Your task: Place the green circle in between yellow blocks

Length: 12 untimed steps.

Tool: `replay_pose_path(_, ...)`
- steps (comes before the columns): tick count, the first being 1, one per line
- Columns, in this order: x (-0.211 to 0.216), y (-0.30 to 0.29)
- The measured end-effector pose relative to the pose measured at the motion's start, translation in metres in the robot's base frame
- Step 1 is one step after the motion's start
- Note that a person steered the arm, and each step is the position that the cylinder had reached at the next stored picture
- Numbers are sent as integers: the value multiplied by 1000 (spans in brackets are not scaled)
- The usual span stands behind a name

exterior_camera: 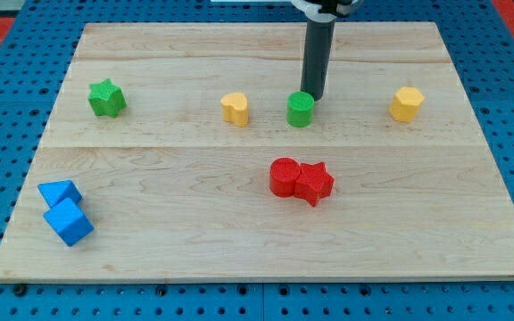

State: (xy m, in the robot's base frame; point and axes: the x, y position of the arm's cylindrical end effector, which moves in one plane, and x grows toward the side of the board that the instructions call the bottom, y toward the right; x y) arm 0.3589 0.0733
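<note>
The green circle (301, 110) stands on the wooden board (194, 205), near the middle of the upper half. A yellow block (235, 108) lies to its left, and a yellow hexagon-like block (406, 103) lies further to its right. The green circle is closer to the left yellow block. My tip (315, 97) is at the circle's upper right edge, touching it or nearly so. The dark rod rises from there to the view's top.
A green star (107, 97) lies at the upper left. A red circle (285, 176) and a red star (314, 183) touch each other below the green circle. Two blue blocks (65, 212) sit together at the lower left.
</note>
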Motion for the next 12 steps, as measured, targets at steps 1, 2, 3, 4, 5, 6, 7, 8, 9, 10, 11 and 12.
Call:
replay_pose_path(1,-7,32)
replay_pose_path(2,19,66)
replay_pose_path(3,59,62)
replay_pose_path(4,70,37)
replay_pose_path(5,50,22)
replay_pose_path(6,65,9)
replay_pose_path(7,71,-8)
replay_pose_path(8,48,-17)
replay_pose_path(9,58,-16)
replay_pose_path(10,65,-50)
replay_pose_path(11,48,-73)
replay_pose_path(12,39,-92)
